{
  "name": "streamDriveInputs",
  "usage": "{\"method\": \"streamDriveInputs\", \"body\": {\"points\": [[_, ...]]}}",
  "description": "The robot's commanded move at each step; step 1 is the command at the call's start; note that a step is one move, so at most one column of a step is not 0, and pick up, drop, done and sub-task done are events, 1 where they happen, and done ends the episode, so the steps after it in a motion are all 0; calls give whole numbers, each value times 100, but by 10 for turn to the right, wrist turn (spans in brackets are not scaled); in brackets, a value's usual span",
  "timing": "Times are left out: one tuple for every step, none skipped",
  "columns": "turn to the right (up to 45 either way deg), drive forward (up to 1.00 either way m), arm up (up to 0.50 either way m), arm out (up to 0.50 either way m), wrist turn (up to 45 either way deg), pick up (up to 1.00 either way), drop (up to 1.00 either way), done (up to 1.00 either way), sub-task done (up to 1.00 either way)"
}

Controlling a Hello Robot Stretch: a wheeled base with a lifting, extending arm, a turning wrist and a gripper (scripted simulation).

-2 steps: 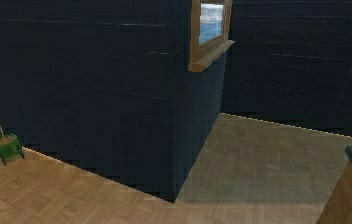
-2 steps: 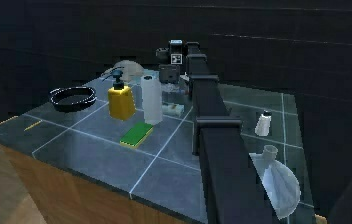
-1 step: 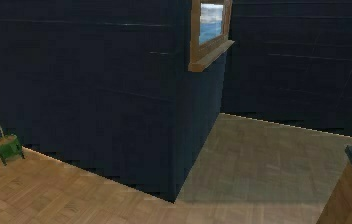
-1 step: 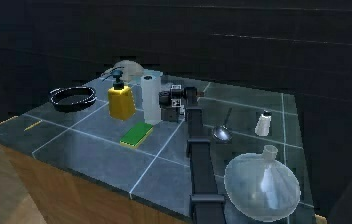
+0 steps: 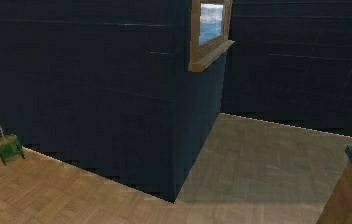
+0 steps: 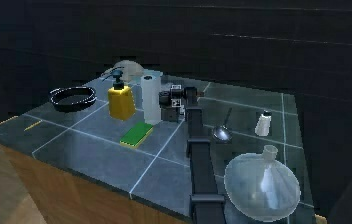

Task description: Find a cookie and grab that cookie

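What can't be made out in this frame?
1. Arm side view: the gripper has its far end against the white cylinder, so whether it holds anything cannot be told.
2. Arm side view: the pale dome is partly hidden behind the yellow bottle and cannot be identified.
3. Forward view: the framed picture is cut off by the top edge.

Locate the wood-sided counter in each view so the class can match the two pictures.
Forward view: the counter is cut off at the bottom right corner, with a wooden side under a dark top.
Arm side view: the counter spans the lower picture, wooden side at lower left, and a yellow bottle stands on its tiled top.
Shared landmark: the dark panelled wall rising behind, probably the same room's.
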Motion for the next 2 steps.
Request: {"method": "streamDriveInputs", "body": {"points": [[0,0,10,0,0,0,0,0,0],[0,0,0,0,0,0,0,100,0]]}}
